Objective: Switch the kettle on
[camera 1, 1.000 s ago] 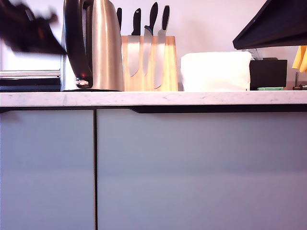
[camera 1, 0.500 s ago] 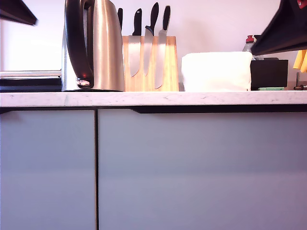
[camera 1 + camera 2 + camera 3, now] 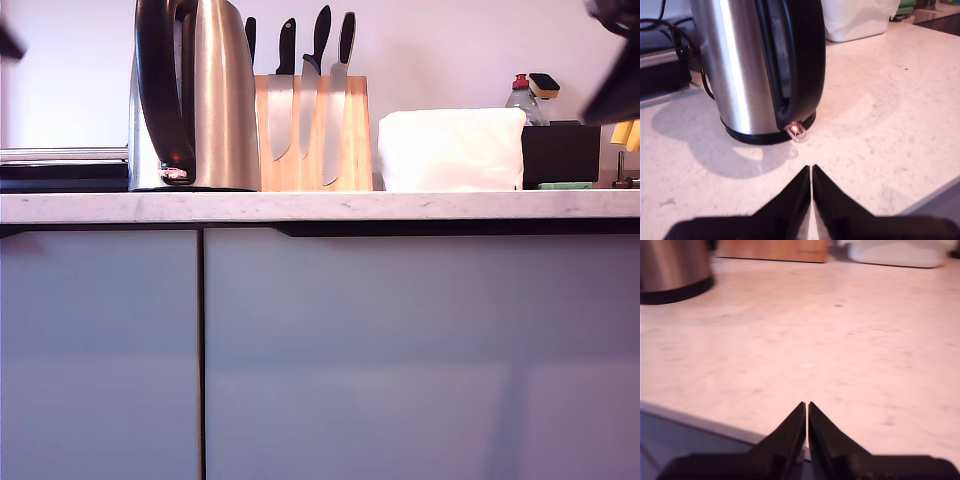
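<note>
Both arms have pulled outward; my first pincer (image 3: pixel 811 172) and second pincer (image 3: pixel 806 410) closed, empty; kettle (image 3: pixel 765 65) switch (image 3: pixel 796 130) glowing

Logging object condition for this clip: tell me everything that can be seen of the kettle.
The kettle is a tall, tapered brushed-steel body with a big curved black handle and a black base. It stands upright on the pale marbled counter, at the exterior view's left, beside a wooden knife block. A small clear switch at the handle's foot glows red. Neither pincer touches it.
</note>
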Robot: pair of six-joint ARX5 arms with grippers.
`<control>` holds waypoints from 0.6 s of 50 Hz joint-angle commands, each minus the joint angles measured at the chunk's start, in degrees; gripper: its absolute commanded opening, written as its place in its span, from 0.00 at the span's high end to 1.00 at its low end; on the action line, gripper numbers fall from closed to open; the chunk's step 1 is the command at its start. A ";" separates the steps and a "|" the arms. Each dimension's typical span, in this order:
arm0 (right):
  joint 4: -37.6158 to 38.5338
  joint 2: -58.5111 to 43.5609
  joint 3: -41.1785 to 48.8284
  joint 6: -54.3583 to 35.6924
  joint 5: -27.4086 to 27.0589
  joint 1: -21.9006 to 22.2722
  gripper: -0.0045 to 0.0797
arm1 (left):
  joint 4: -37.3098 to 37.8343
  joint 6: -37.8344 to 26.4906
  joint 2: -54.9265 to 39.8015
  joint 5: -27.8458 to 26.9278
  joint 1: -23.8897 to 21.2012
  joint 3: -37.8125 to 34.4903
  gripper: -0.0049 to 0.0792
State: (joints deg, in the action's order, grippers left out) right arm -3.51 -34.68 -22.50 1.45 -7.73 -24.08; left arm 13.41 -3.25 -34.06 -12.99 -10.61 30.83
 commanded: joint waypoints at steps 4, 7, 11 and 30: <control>-0.24 1.33 -0.46 -0.09 1.86 3.63 0.96 | -1.66 0.57 2.27 -0.20 2.01 -4.28 0.96; -0.87 2.40 -0.46 -0.50 2.27 5.16 0.96 | -2.05 1.57 3.74 -0.20 2.80 -5.66 0.96; -2.38 4.35 -0.46 -1.68 2.60 6.67 0.96 | -2.38 2.51 5.90 -0.20 3.65 -7.45 0.96; -13.60 17.92 -0.44 -1.70 0.90 8.74 0.96 | -1.55 6.43 15.32 0.22 4.35 -10.97 0.96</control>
State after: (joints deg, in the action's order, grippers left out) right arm -16.49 -18.17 -22.50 -0.10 -6.39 -15.73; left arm 11.88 2.83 -19.44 -12.95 -6.35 21.45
